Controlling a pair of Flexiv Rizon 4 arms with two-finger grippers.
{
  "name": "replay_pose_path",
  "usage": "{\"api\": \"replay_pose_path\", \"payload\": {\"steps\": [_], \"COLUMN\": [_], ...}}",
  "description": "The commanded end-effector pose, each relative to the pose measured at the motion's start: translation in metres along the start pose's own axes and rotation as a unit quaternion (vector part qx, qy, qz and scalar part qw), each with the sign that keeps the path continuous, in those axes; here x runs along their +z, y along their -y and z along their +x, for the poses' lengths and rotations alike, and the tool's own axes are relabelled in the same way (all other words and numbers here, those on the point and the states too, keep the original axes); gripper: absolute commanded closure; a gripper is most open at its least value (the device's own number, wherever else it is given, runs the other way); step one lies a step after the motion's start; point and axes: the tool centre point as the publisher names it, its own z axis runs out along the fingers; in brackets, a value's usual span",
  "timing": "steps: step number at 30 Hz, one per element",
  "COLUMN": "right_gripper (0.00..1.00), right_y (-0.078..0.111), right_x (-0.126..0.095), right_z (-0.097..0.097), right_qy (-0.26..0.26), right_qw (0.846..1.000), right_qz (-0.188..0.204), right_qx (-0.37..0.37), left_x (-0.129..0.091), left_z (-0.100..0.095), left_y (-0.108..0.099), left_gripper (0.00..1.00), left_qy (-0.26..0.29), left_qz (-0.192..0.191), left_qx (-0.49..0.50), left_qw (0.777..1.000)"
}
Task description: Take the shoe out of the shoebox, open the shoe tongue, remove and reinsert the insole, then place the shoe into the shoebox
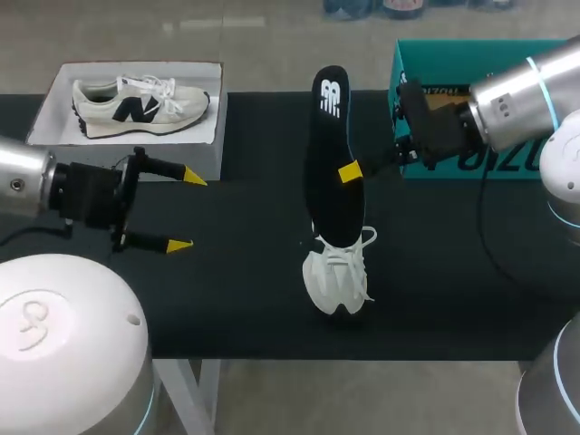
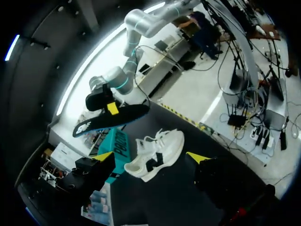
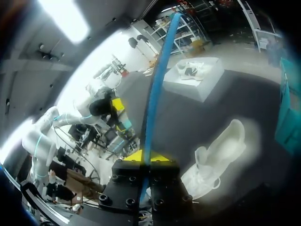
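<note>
A white shoe (image 1: 338,279) rests on the black table (image 1: 236,299) near the middle, its laces loose. My right gripper (image 1: 350,171) is shut on a long black insole (image 1: 332,136) and holds it in the air above the shoe. From the left wrist the insole (image 2: 113,121) hangs clear of the shoe (image 2: 157,155). The right wrist view shows the insole (image 3: 157,80) edge-on between the right gripper's (image 3: 146,157) tips, with the shoe (image 3: 216,157) below and beside it. My left gripper (image 1: 186,210) is open and empty, to the left of the shoe.
The teal shoebox (image 1: 471,109) stands at the back right behind my right arm. A white tray-like box (image 1: 54,100) at the back left holds a second white shoe (image 1: 136,104). Bare table lies between the left gripper and the shoe.
</note>
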Motion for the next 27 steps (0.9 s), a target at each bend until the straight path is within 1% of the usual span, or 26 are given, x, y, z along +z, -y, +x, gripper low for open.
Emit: {"api": "replay_pose_path", "payload": {"steps": [1,13,14,15,16,18,19,20,21,23,25,27], "right_gripper": [1.00,1.00,1.00,1.00,1.00,1.00,1.00,1.00,1.00,1.00,1.00,1.00], "right_y": [0.000,0.000,0.000,0.000,0.000,0.000,0.000,0.000,0.000,0.000,0.000,0.000], "right_x": [0.001,0.001,0.001,0.001,0.001,0.001,0.001,0.001,0.001,0.001,0.001,0.001], "right_z": [0.000,0.000,0.000,0.000,0.000,0.000,0.000,0.000,0.000,0.000,0.000,0.000], "right_qy": [0.001,0.001,0.001,0.001,0.001,0.001,0.001,0.001,0.001,0.001,0.001,0.001], "right_qw": [1.000,1.000,1.000,1.000,1.000,1.000,1.000,1.000,1.000,1.000,1.000,1.000], "right_qz": [0.000,0.000,0.000,0.000,0.000,0.000,0.000,0.000,0.000,0.000,0.000,0.000], "right_qx": [0.000,0.000,0.000,0.000,0.000,0.000,0.000,0.000,0.000,0.000,0.000,0.000], "left_x": [-0.003,-0.003,0.003,0.006,0.007,0.006,0.004,0.002,0.000,-0.004,-0.008,-0.012], "left_z": [-0.004,-0.004,-0.005,-0.006,-0.007,-0.006,-0.005,-0.005,-0.004,-0.003,-0.002,-0.001], "left_y": [0.009,0.009,0.007,0.001,-0.004,-0.014,-0.016,-0.019,-0.021,-0.025,-0.029,-0.034], "left_gripper": [0.00,0.00,0.00,0.00,0.00,0.00,0.00,0.00,0.00,0.00,0.00,0.00], "left_qy": [-0.025,-0.025,-0.061,-0.081,-0.101,-0.127,-0.137,-0.148,-0.152,-0.159,-0.155,-0.153], "left_qz": [-0.008,-0.008,-0.032,-0.062,-0.066,-0.105,-0.103,-0.108,-0.122,-0.126,-0.140,-0.140], "left_qx": [-0.002,-0.002,-0.010,-0.021,-0.031,-0.045,-0.053,-0.062,-0.064,-0.078,-0.084,-0.095], "left_qw": [1.000,1.000,0.998,0.994,0.992,0.985,0.984,0.981,0.979,0.976,0.974,0.974]}}
